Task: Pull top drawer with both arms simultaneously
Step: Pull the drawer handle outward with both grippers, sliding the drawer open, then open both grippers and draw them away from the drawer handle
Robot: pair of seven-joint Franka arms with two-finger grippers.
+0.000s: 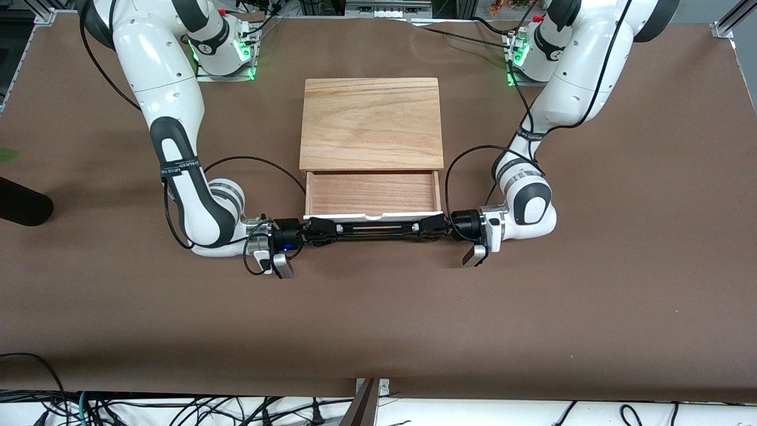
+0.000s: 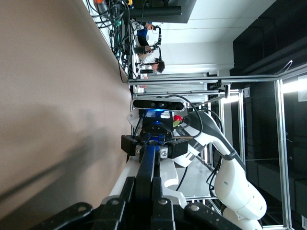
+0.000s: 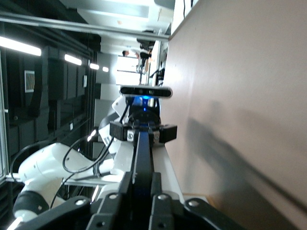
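The top drawer (image 1: 372,193) stands pulled out from under the cabinet's light wooden top slab (image 1: 371,123), showing its reddish-brown inside and white front panel (image 1: 372,215). Its black bar handle (image 1: 375,229) runs along the front. My left gripper (image 1: 427,227) is shut on the handle's end toward the left arm; my right gripper (image 1: 322,230) is shut on the other end. In the left wrist view my left gripper (image 2: 145,191) clamps the bar (image 2: 147,160), with the right gripper facing it. In the right wrist view my right gripper (image 3: 141,189) clamps the bar (image 3: 142,153).
The brown table mat (image 1: 378,319) lies bare in front of the drawer. A black object (image 1: 22,204) sits at the right arm's end of the table. Cables hang along the table's near edge (image 1: 177,408).
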